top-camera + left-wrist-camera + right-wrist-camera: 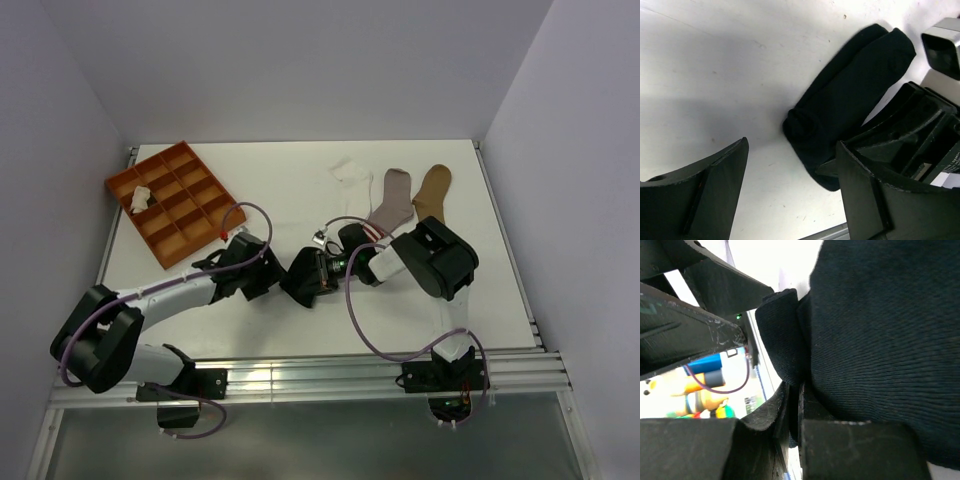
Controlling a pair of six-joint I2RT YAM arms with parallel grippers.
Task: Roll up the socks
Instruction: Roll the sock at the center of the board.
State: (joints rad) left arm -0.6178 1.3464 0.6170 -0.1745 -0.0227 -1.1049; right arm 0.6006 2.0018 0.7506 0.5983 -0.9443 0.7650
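I see left gripper [790, 200] wide open, holding nothing, over black sock [850, 95] on the table [715, 75]. The right gripper [794, 405] is pinched onto the sock's edge. Overhead, the arms [330, 268] partly hide the sock from me.

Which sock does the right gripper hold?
The plain black fabric sock: the right gripper pinches only it; the white sock, grey sock and tan sock lie apart.

Part of the black sock [850, 90] is hidden behind the left tool [792, 150].
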